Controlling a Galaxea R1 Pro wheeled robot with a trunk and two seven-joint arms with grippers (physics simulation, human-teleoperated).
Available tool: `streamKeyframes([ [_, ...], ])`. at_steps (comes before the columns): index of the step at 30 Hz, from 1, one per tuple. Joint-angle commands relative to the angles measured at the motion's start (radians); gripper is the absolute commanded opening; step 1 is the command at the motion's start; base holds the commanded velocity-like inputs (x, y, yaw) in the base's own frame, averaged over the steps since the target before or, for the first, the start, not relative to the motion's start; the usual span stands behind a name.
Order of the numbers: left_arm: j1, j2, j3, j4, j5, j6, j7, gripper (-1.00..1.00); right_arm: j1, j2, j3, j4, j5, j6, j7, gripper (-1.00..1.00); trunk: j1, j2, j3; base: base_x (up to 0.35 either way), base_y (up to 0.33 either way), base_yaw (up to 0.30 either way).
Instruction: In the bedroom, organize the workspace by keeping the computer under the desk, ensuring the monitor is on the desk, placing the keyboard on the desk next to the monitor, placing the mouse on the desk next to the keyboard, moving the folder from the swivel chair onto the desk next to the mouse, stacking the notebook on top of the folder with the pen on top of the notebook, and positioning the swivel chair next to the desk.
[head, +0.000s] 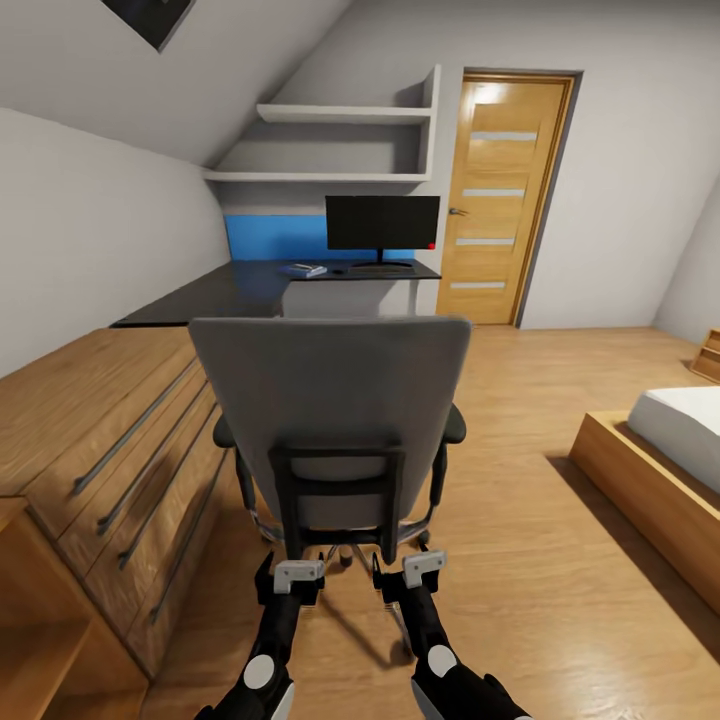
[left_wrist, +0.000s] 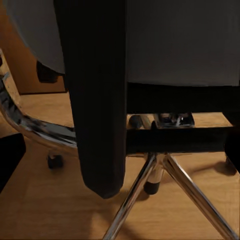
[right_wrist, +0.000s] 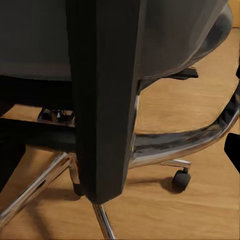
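Reaching low, the left gripper and right gripper sit against the swivel chair back's black frame; whether either grips cannot be told. Beyond them, monitor and keyboard are on the desk.

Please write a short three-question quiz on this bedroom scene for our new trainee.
1. True or false: the swivel chair stands with its backrest toward the robot.
2. What sits on the desk in front of the blue back panel? A) monitor B) lamp C) printer
3. Where do the left tool and right tool sit relative to the chair?

Key:
1. True.
2. A.
3. Low behind it, at the black back frame's two uprights; whether they grip it cannot be told.
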Motion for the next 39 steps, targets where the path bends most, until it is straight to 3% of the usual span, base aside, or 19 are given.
streamKeyframes([
  [1,-0.001,0.001,-0.004,0.001,0.000,-0.002,0.009,1.00,-0.001,-0.001,0.008,0.001,-0.010,-0.004,-0.006,1.00,0.000,0.000,-0.001,0.313,0.000,0.000],
  [23,-0.001,0.002,-0.004,0.001,-0.001,-0.002,0.009,1.00,-0.001,-0.003,0.006,0.001,-0.010,-0.005,-0.005,1.00,0.000,0.000,-0.001,0.320,-0.003,-0.003],
  [39,-0.001,0.007,-0.003,0.002,0.000,-0.002,0.009,1.00,-0.001,-0.004,0.007,0.001,-0.010,-0.005,-0.005,1.00,0.000,0.000,0.003,0.322,-0.074,-0.189],
])
